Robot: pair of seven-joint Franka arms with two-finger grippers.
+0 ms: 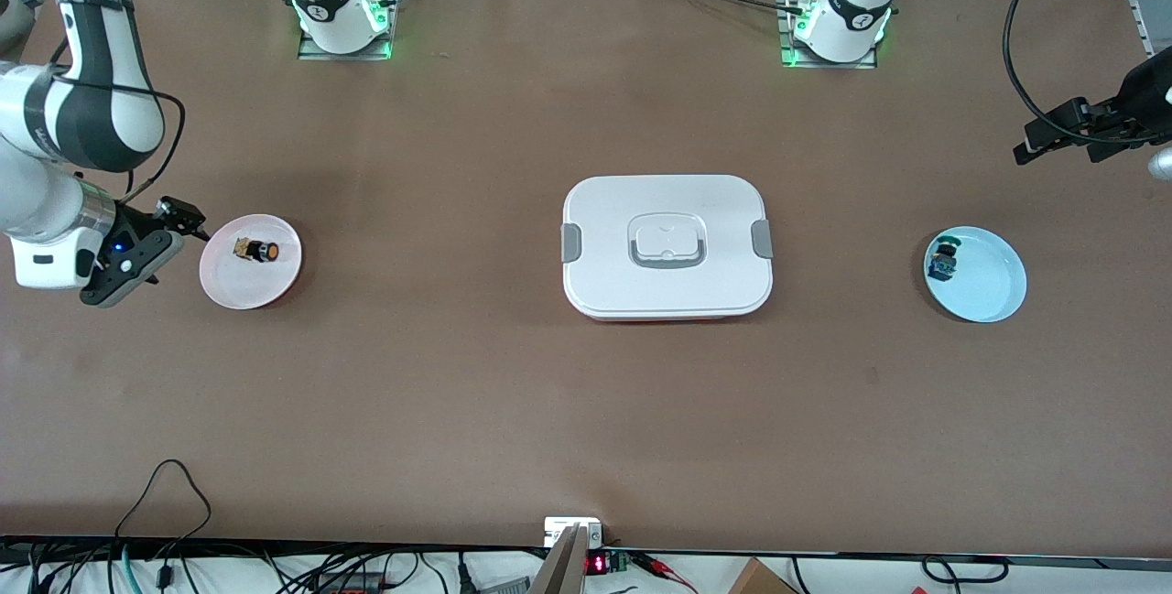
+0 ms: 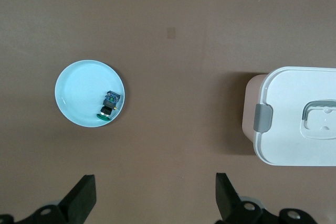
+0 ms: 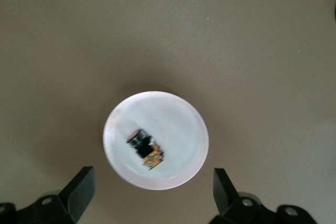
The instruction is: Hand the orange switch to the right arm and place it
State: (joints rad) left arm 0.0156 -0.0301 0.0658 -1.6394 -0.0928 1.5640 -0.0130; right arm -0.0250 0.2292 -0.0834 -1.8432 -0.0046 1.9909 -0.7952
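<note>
The right arm [image 1: 64, 118] comes down the left edge of the front view, its elbow bent and its wrist angled toward the pink plate [image 1: 229, 287]. The right gripper [image 1: 179, 228] sits just beside that plate's rim, its fingers [image 3: 79, 190] spread wide and holding nothing. The orange switch [image 1: 256, 250] lies on its side in the pink plate, left of the frame's centre, its orange cap turned toward the middle of the table. In the right wrist view the switch [image 3: 144, 148] shows in the plate [image 3: 178, 124] between the two open fingers.

The left gripper [image 1: 1053, 138] hangs at the right edge of the front view, over bare table [image 1: 586, 411], its fingers [image 2: 84, 198] also spread and empty.

A white lidded box [image 1: 667, 246] sits mid-frame. A blue plate [image 1: 989, 278] at centre right holds a blue-green switch [image 1: 942, 262].

No writing can be read.
</note>
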